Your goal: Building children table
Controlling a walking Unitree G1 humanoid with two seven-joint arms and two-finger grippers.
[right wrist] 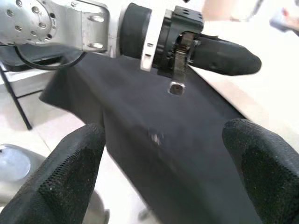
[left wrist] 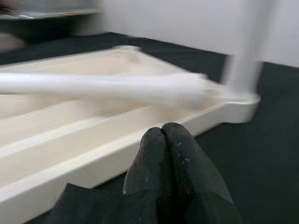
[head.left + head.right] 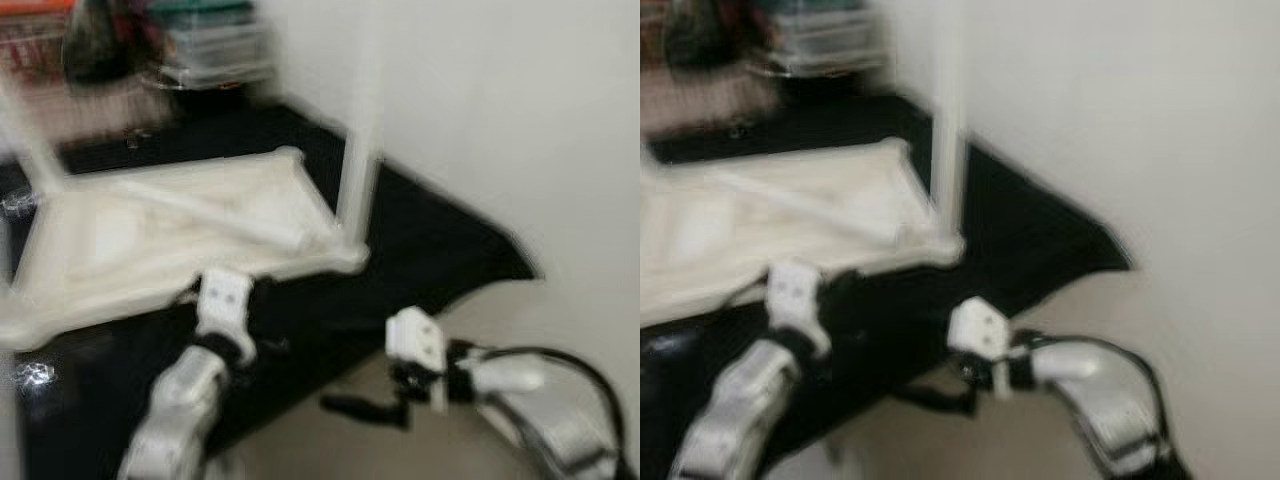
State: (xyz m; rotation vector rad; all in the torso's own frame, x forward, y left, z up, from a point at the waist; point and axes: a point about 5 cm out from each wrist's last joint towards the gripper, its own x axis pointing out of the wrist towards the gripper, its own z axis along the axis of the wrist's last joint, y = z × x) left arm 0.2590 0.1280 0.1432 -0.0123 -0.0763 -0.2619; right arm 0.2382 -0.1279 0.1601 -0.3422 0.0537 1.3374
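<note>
The white children's table [image 3: 110, 255] lies upside down on a black mat [image 3: 430, 240]. One white leg [image 3: 358, 170] stands upright at its near right corner, and another [image 3: 28, 130] rises at the far left. A loose white leg [image 3: 215, 212] lies slanted across the underside. My left gripper [image 2: 162, 132] is shut with nothing in it, just short of the tabletop's front rim [image 2: 93, 163]. My right gripper [image 1: 163, 128] is open and empty, low over the mat's edge and pointing toward the left arm [image 1: 70, 23]. The head views are blurred.
A white wall [image 3: 500, 100] runs close along the right side of the mat. Beige floor [image 3: 330, 440] shows below the mat's front edge. Stacked containers and clutter [image 3: 210, 45] stand at the back.
</note>
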